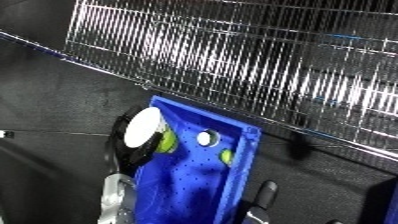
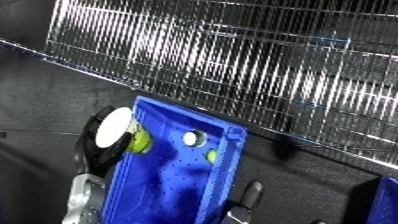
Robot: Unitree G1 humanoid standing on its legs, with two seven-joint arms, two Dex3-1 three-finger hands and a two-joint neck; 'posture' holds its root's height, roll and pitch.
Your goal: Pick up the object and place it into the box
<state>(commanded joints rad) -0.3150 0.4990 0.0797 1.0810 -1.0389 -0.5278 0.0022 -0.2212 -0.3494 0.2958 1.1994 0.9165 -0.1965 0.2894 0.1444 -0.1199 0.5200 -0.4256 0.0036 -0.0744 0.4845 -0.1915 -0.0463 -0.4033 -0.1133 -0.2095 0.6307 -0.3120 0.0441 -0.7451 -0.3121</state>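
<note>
A blue bin (image 1: 242,165) with a dotted floor lies tilted across the middle of the view. Over its left wall my left hand (image 1: 123,145) is curled round an object with a white round face (image 1: 143,127) and a yellow-green part (image 1: 167,142) beneath it. Inside the bin, near the far wall, lie a small white round piece (image 1: 206,138) and a small yellow-green piece (image 1: 226,156). Of my right hand (image 1: 266,192) only a black part shows, just outside the bin's right wall near the lower edge.
A shiny wire grid (image 1: 266,60) spans the whole upper part of the view behind the bin. Dark surface lies to the left and right of the bin. Another blue corner (image 2: 389,187) shows at the right edge.
</note>
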